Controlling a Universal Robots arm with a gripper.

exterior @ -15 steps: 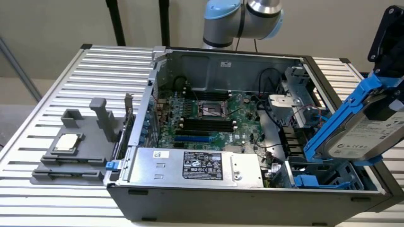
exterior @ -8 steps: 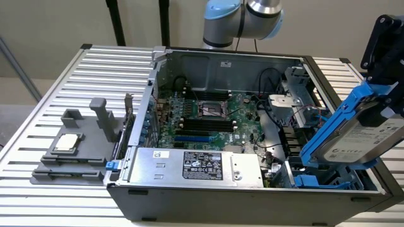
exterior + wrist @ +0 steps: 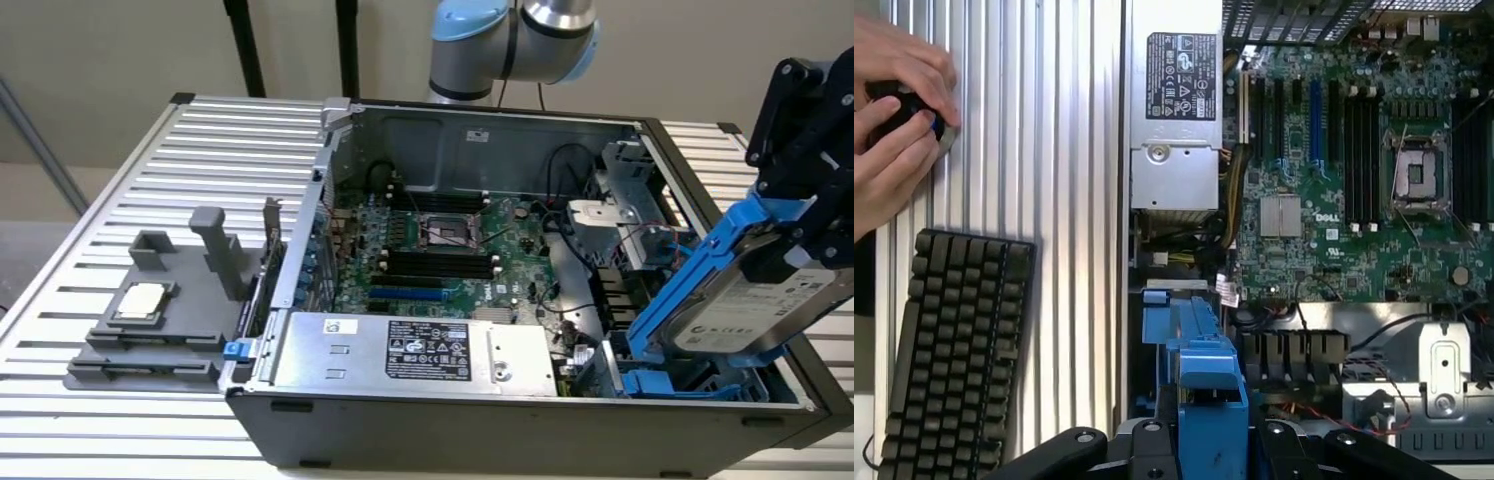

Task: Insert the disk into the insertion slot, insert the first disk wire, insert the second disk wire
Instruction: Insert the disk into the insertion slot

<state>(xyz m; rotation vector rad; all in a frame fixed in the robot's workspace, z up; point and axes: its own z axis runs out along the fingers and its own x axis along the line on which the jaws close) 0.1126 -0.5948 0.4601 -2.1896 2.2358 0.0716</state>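
The disk [image 3: 754, 310], silver-grey with a white label in a bright blue carrier [image 3: 681, 290], hangs steeply tilted over the open computer case's near corner on the exterior view's right. My black gripper [image 3: 790, 250] is shut on its upper end. In the wrist view the blue carrier [image 3: 1199, 365] runs out from between my gripper [image 3: 1204, 445] fingers toward the case floor. The insertion slot [image 3: 667, 382], a grey bay with blue clips, lies just under the disk's lower edge. Which of the cables are the disk wires I cannot tell.
A silver power-supply box [image 3: 414, 350] fills the case's front, with the motherboard [image 3: 441, 250] behind it. A grey stand with a chip [image 3: 147, 318] sits on the slatted table at the exterior view's left. A person's hands [image 3: 894, 120] rest near a keyboard [image 3: 954, 360].
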